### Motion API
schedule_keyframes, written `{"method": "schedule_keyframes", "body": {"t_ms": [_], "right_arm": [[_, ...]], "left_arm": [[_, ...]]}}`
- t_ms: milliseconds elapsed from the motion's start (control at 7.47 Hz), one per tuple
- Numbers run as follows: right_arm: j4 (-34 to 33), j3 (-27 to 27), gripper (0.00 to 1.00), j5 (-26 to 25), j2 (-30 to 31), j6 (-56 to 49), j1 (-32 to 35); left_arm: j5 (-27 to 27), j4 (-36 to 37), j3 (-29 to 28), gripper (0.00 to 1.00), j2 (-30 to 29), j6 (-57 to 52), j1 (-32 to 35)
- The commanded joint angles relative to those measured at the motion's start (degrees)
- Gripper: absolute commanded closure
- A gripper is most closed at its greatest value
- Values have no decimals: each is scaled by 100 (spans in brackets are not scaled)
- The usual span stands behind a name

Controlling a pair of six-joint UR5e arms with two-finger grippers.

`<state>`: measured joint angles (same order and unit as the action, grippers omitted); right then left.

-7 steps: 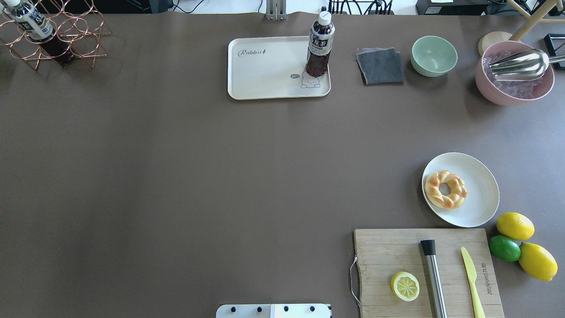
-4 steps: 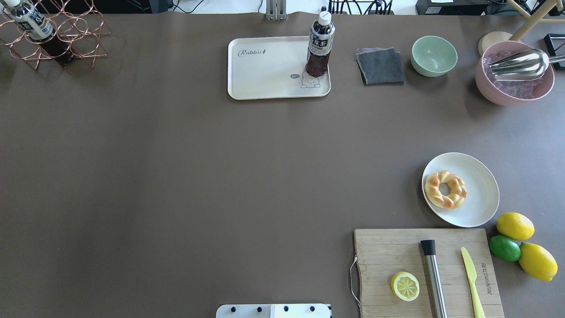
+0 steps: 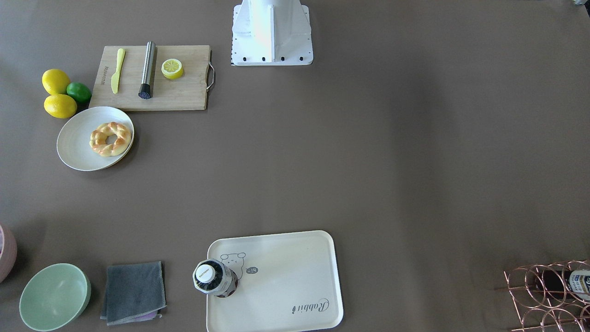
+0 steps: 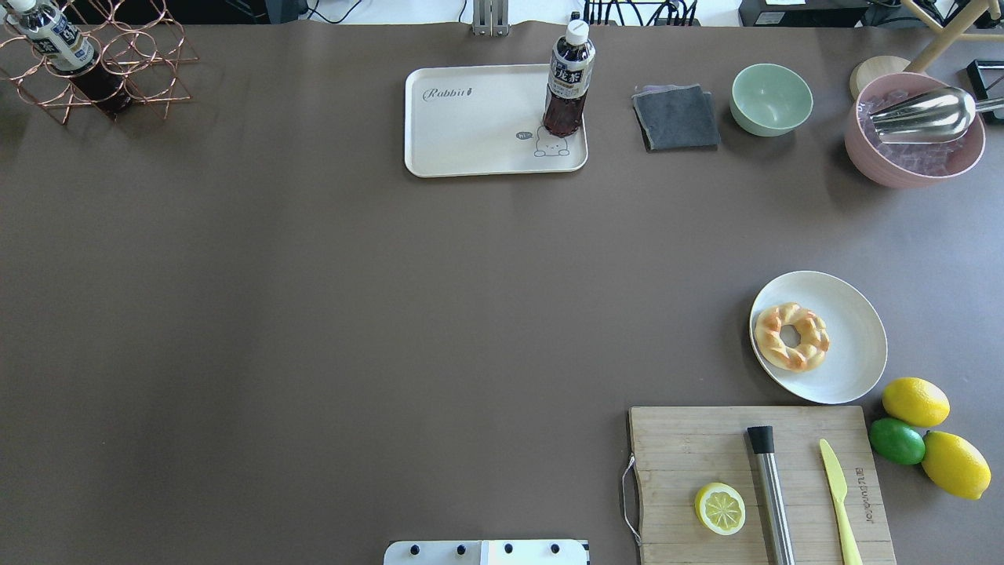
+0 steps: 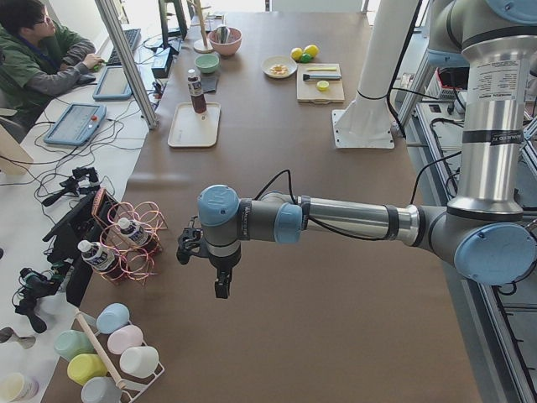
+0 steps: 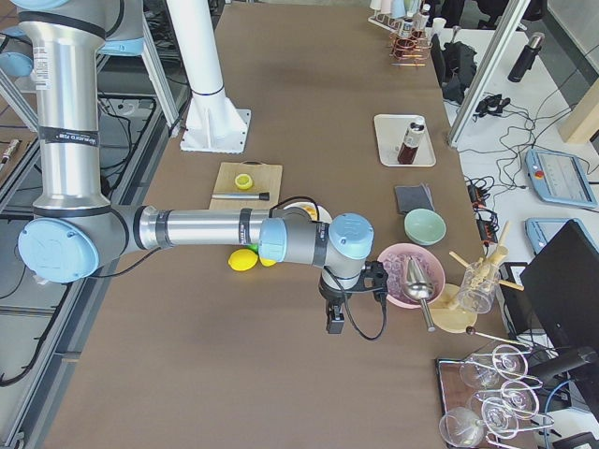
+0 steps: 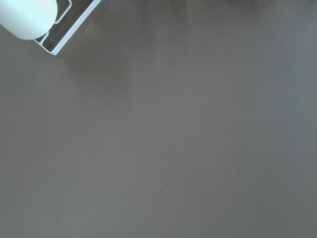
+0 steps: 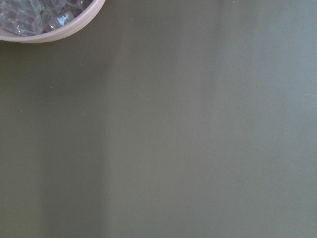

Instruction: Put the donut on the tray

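The donut (image 4: 770,339), a braided golden ring with orange-brown patches, lies on the left part of a round white plate (image 4: 855,345) at the table's right; it also shows in the front view (image 3: 99,141). The cream tray (image 4: 471,125) with "Rabbit" script lies at the far middle (image 3: 286,272), with a dark drink bottle (image 4: 569,78) standing on its bear corner. Neither arm shows in the overhead or front view. The left gripper (image 5: 220,285) hangs over bare table near the copper rack. The right gripper (image 6: 334,323) hangs beside the pink bowl. I cannot tell if either is open.
A wooden cutting board (image 4: 690,455) holds a halved lemon (image 4: 720,508), a steel tool and a yellow knife. Two lemons and a lime (image 4: 896,441) lie right of it. A grey cloth (image 4: 676,118), green bowl (image 4: 771,98) and pink ice bowl (image 4: 914,129) stand far right.
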<state>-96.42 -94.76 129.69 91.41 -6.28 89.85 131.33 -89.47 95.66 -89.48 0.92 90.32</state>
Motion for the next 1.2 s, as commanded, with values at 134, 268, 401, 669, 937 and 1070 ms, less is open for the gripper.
{"method": "schedule_keyframes", "body": {"t_ms": [134, 268, 401, 669, 937, 1070], "right_arm": [[0, 45, 0, 197, -26, 13, -3], [9, -25, 0, 197, -35, 12, -3], [0, -165, 0, 232, -253, 39, 6], [53, -340, 0, 223, -229, 30, 6], [88, -465, 0, 293, -202, 21, -11], [192, -491, 0, 581, -89, 39, -90]], "left_arm": [[-20, -167, -21, 1, -69, -13, -14], [-20, -194, 31, 1, -78, -31, -6], [-20, -472, 162, 1, 0, 74, 3], [-2, -808, 364, 1, 9, 653, 3], [340, -1236, 436, 1, 18, 760, 12], [341, -1762, 279, 1, 131, 725, -49]]}}
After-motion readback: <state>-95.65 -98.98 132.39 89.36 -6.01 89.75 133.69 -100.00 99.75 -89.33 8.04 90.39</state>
